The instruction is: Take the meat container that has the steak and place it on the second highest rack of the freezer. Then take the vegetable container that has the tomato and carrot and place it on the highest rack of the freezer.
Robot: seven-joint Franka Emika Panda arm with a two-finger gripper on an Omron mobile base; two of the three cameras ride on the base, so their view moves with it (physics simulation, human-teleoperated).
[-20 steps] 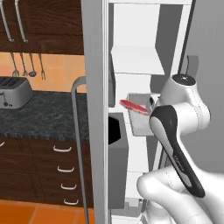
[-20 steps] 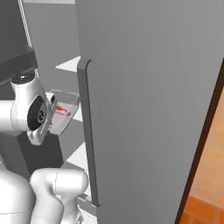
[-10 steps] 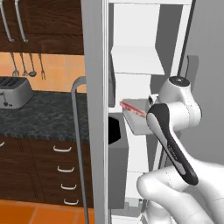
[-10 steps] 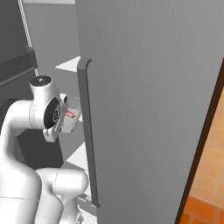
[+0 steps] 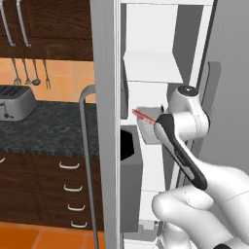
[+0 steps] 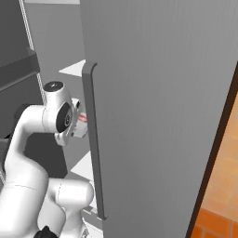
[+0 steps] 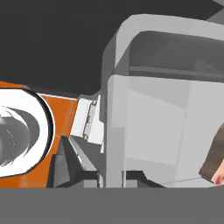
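Gripper clamped shut on the tub [image 5: 148, 127] with the steak [image 5: 143, 115], carried inside the freezer [image 5: 160, 68]; not yet shelved; vegetable tub remains.

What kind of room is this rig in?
A simulated home kitchen, most likely: an open freezer with white shelves, a toaster on a dark stone counter, and dark wood drawers below.

steak [image 5: 144, 115]: pink-red | freezer [image 5: 155, 68]: grey outside, white inside | counter [image 5: 44, 129]: dark speckled | floor [image 5: 39, 239]: orange tiles | toaster [image 5: 14, 103]: silver
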